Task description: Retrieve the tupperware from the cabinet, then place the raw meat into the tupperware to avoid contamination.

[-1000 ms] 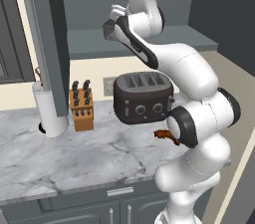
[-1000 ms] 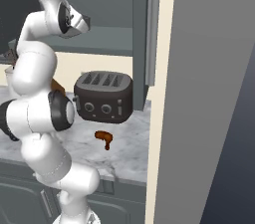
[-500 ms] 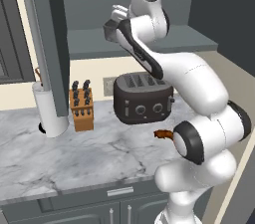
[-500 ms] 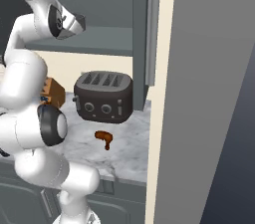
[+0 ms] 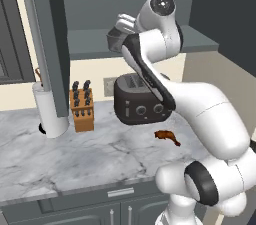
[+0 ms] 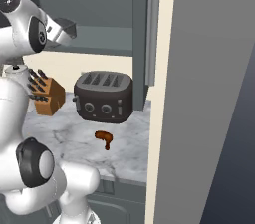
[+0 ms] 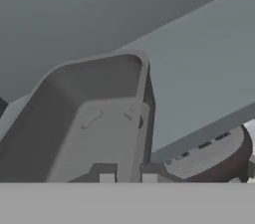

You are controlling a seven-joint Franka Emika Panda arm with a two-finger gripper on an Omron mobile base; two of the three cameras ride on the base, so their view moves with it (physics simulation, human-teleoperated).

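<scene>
Tupperware [image 7: 89, 123] is up in the air in front of the open cabinet [image 5: 145, 4], just off the front edge of the grey shelf [image 5: 200, 44] and well above the toaster [image 5: 140, 101]. In the hand view it's a dark-grey tub with tapered sides, and the gripper [image 7: 128, 177] has its two tips pinched tight on one wall of it, one tip inside and one outside. So the hand is nearly fully closed and it's got the tub by the rim. From the left base view the tub [image 5: 117, 41] is a small dark shape poking out at the end of the arm, and honestly it's hard to tell there where the tub ends and the hand starts. In the right base view it [image 6: 64, 29] sits at about shelf height, above and to the left of the toaster.

The raw meat [image 5: 167, 137] lies on the marble counter [image 5: 75, 154] just in front of the toaster, a little toward its right side, not touching it. Same thing from the other camera: the reddish-brown drumstick [image 6: 103, 138] is on the bare counter in front of the toaster.

Left of the toaster is a wooden knife block [image 5: 82, 106], and further left again a white paper towel roll [image 5: 50, 111]. The cabinet's left door [image 5: 50, 39] hangs open above those two, with its silver bar handle [image 5: 35, 39] along the edge.
</scene>
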